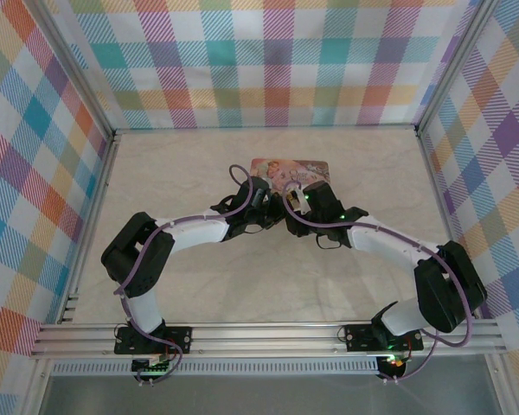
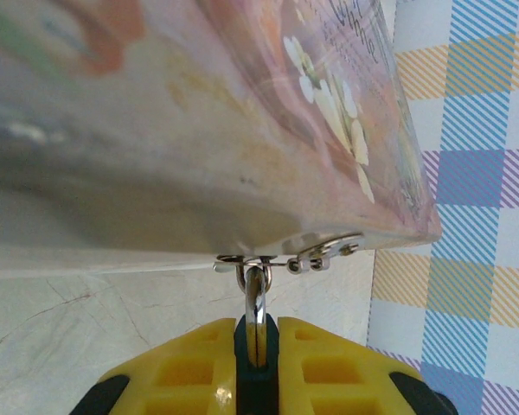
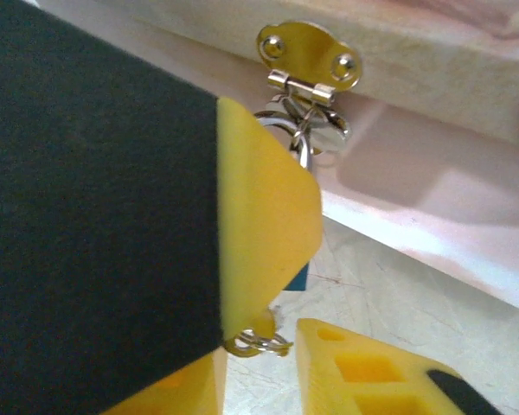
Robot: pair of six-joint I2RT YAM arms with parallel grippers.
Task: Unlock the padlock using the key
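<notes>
The left fingers (image 2: 329,367) are clenched on the dark padlock (image 2: 256,341). Its shackle hangs through the hasp (image 2: 324,251) of the pink tin (image 2: 199,130), which lies toward the desk's (image 1: 182,164) far edge, about midway across. The right fingers (image 3: 363,372) sit just beside the padlock with a small metal ring (image 3: 259,344) between them; I cannot tell whether they grip it.

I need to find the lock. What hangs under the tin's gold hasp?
A silver shackle hangs from the hasp. Below it, a yellow pad of the left tool covers the padlock body; only a blue corner shows. Its keyhole is hidden.
</notes>
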